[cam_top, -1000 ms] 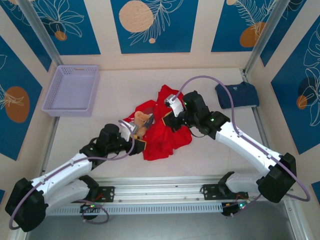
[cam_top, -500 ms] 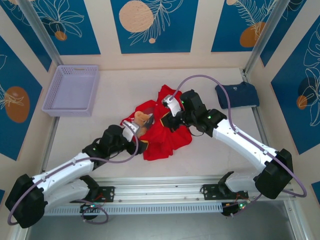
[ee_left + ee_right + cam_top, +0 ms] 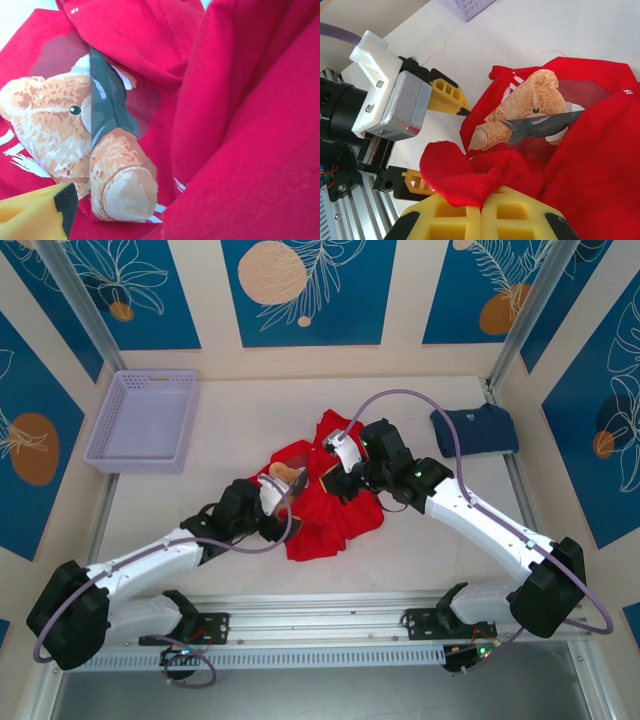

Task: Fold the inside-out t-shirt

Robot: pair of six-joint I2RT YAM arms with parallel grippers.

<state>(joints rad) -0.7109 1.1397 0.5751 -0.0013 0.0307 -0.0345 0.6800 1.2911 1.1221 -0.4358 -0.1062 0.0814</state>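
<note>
Place: robot lab test cell, not a home or shop.
Enclosure: pale surface (image 3: 250,410) boxed in on 3 sides by wall panels (image 3: 300,290) w/ blue leaf and orange-disc prints, like a booth.
Frame: bare aluminium posts (image 3: 85,305) at the back corners; slotted metal rail (image 3: 320,625) along the near edge.
Machines: 2 white & black robot arms, left arm (image 3: 150,565) and right arm (image 3: 490,525), mounted at that rail.
Wiring: lilac cable (image 3: 400,395) looping in open air; exposed electronics (image 3: 470,650) w/ green lights below the rail.
Props: lavender basket (image 3: 155,374), red t-shirt (image 3: 330,525), folded navy tee (image 3: 475,430) laid out on the surface.
</note>
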